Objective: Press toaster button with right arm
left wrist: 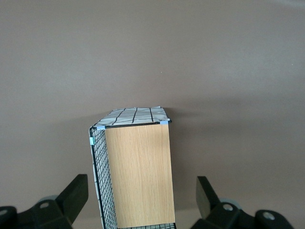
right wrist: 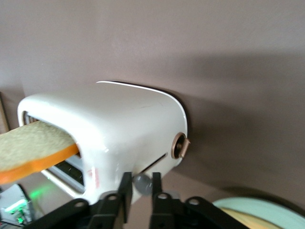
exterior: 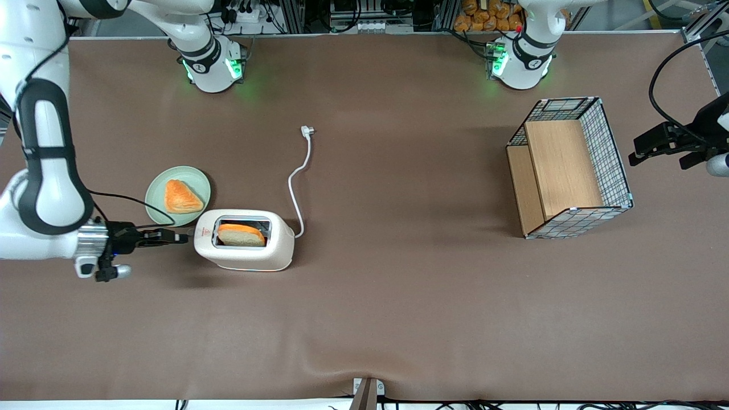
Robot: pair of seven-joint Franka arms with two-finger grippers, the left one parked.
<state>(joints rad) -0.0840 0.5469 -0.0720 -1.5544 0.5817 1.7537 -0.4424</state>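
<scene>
The white toaster (exterior: 245,253) lies on the brown table with a slice of bread (exterior: 240,234) in its wide slot. Its white cord (exterior: 296,188) runs away from the front camera to the plug (exterior: 307,132). My right gripper (exterior: 181,237) is at the toaster's narrow end, away from the cord. In the right wrist view the toaster (right wrist: 124,129) fills part of the frame. The small grey button (right wrist: 142,185) sits between my gripper's (right wrist: 140,179) slim black fingers, which stand close on either side of it. A copper knob (right wrist: 181,145) is on the same end.
A green plate (exterior: 156,191) with a pastry (exterior: 181,197) sits beside the toaster, farther from the front camera and close to my gripper; it also shows in the right wrist view (right wrist: 257,210). A wire-and-wood basket (exterior: 606,154) stands toward the parked arm's end.
</scene>
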